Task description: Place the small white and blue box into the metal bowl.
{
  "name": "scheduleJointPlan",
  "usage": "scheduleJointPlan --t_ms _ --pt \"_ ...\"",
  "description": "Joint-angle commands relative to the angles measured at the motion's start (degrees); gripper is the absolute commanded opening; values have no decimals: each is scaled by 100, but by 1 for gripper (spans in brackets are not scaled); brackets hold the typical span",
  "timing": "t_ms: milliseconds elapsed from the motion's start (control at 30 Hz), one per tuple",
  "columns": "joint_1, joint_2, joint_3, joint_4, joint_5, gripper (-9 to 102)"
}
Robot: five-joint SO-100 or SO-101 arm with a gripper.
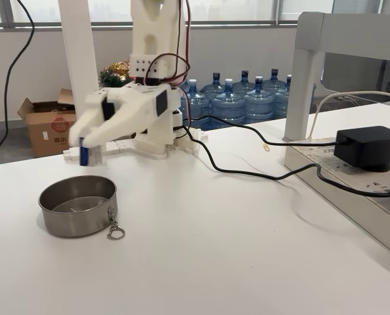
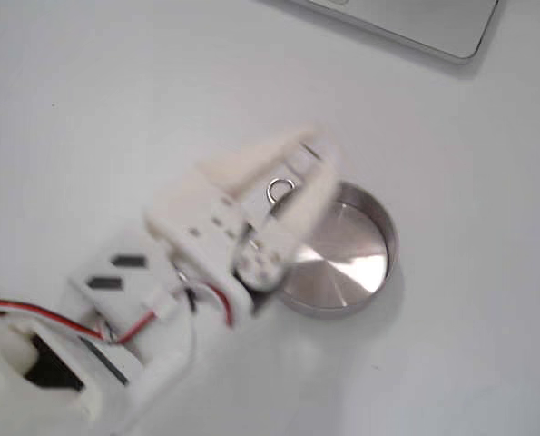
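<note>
In a fixed view my white gripper (image 1: 85, 148) hangs above the table, blurred by motion, and is shut on the small white and blue box (image 1: 84, 155). The box's blue face shows at the fingertips. It hovers just above and behind the far rim of the metal bowl (image 1: 77, 206), which stands empty with its clip ring (image 1: 115, 231) lying at the front right. Seen from above in the other fixed view, the gripper (image 2: 311, 167) reaches over the left rim of the bowl (image 2: 347, 259), and the clip ring (image 2: 279, 189) shows between the fingers. There the box is hidden.
A black cable (image 1: 247, 172) runs from the arm's base (image 1: 156, 141) to a black adapter (image 1: 370, 147) on a power strip (image 1: 352, 190) at the right. A white frame post (image 1: 304, 82) stands behind it. Water bottles (image 1: 244, 98) and a cardboard box (image 1: 47, 125) sit beyond the table.
</note>
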Motion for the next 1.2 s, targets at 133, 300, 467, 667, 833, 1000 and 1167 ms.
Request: scheduleJointPlan --t_ms 133,300,467,667,833,1000,1167 --pt "589 88 141 -35 18 -1" --pt "448 123 193 -62 18 10" --pt "167 149 325 -70 9 10" --pt "0 202 334 -70 -132 9" --pt "-791 492 334 -70 -1573 -3" --pt "-1863 861 290 -9 -3094 -4" --pt "-2821 1433 255 0 -5388 -4"
